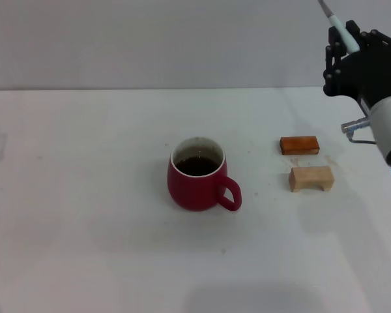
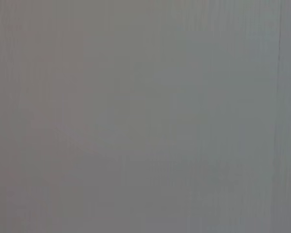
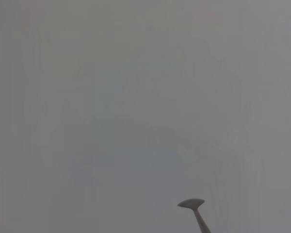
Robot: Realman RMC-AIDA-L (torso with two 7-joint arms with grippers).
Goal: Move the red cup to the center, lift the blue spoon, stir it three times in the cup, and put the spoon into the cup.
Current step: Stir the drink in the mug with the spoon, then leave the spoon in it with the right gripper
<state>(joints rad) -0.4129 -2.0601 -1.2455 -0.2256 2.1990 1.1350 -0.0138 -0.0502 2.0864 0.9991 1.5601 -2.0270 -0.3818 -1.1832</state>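
Right gripper [image 1: 352, 40] raised far right, clenched on blue spoon [image 1: 342, 31] (bowl end pointing up). I see red cup [image 1: 197, 183] mid-tabletop [image 1: 85, 195], well apart; left gripper unseen.

The right gripper [image 1: 353, 45] was raised high, well beyond and right of the red cup [image 1: 197, 175], its fingers clamped on the blue spoon [image 1: 342, 30]. The left arm was out of sight.
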